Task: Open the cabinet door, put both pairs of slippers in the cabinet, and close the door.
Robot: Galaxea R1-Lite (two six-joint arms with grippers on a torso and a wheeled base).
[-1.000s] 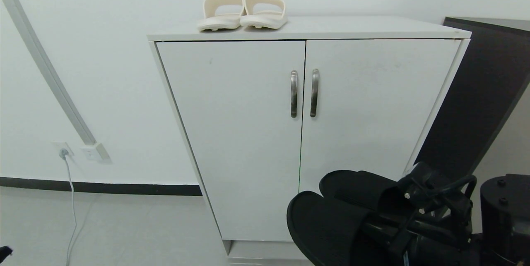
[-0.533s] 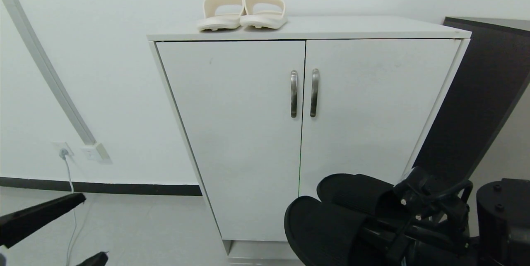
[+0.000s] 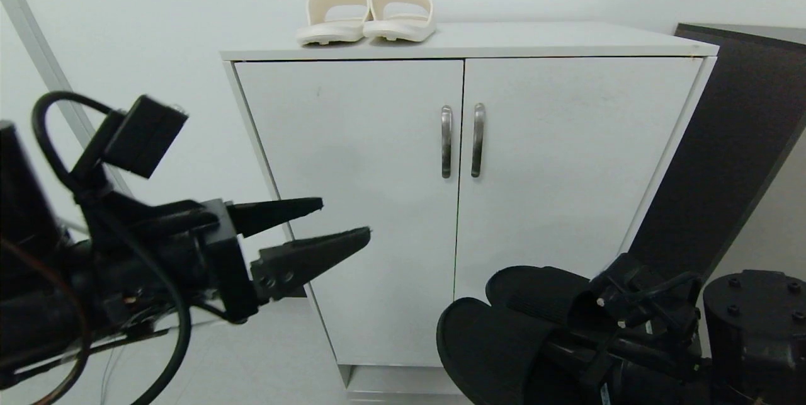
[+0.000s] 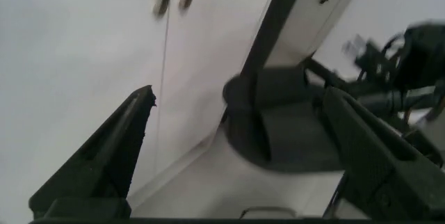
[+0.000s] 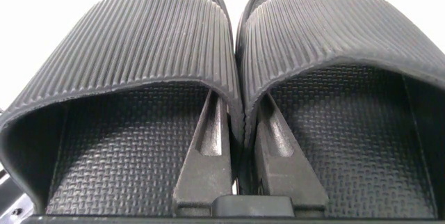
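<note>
- The left gripper (image 3: 345,217) has wide, empty fingers; the handles (image 3: 446,140) lie beyond its tips, and hooking both would hold the cabinet (image 3: 567,140) shut.
- The right gripper (image 5: 241,99), fingers narrow, pinches the black slippers (image 5: 167,57) by their adjoining walls; one may slip.
- The cream slippers (image 3: 365,17) sit on top, well above both.

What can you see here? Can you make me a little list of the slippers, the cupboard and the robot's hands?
Cabinet: both doors shut, two metal handles side by side in the middle.
Cream slippers: on top of the cabinet, toward its left end.
Black slippers: pinched together by the right gripper, low before the right door.
Left gripper: open, empty, before the left door.
</note>
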